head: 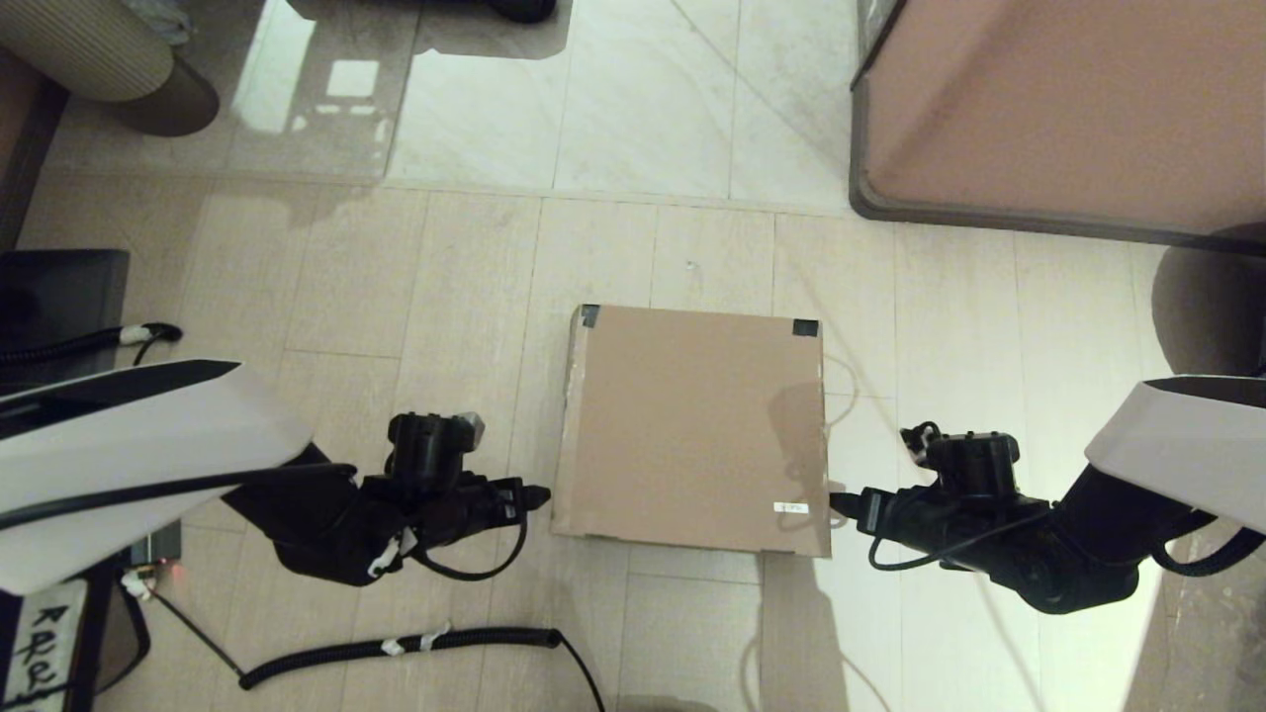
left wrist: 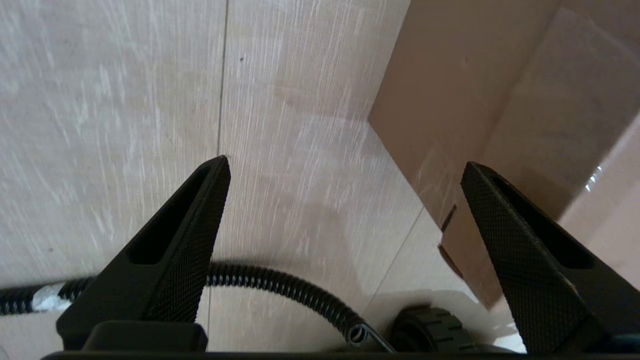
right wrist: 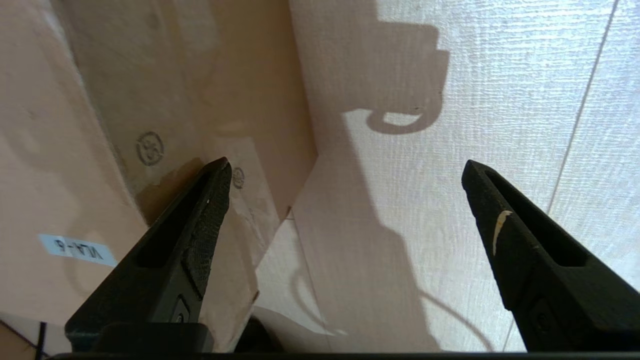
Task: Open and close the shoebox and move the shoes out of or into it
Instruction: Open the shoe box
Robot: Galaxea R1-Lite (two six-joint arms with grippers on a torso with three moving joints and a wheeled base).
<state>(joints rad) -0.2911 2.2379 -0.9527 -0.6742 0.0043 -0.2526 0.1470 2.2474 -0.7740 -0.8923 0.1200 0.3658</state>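
Note:
The shoebox [head: 692, 425] sits shut on the floor in the middle, with dark tape on its two far lid corners and a small white label [head: 790, 507] near the front right. My left gripper [head: 539, 492] hovers just off the box's front-left corner, open and holding nothing. In the left wrist view the left gripper [left wrist: 345, 162] frames bare floor, with the cardboard side [left wrist: 500, 100] beside one finger. My right gripper [head: 839, 504] is open by the front-right corner. The right wrist view shows that gripper [right wrist: 345, 164] with one finger against the box wall [right wrist: 150, 90]. The shoes are out of view.
A black coiled cable [head: 396, 648] lies on the floor near the front left. A large pink-brown piece of furniture [head: 1068, 109] stands at the back right, a round ribbed seat [head: 109, 59] at the back left, and a dark unit [head: 59, 297] at the left edge.

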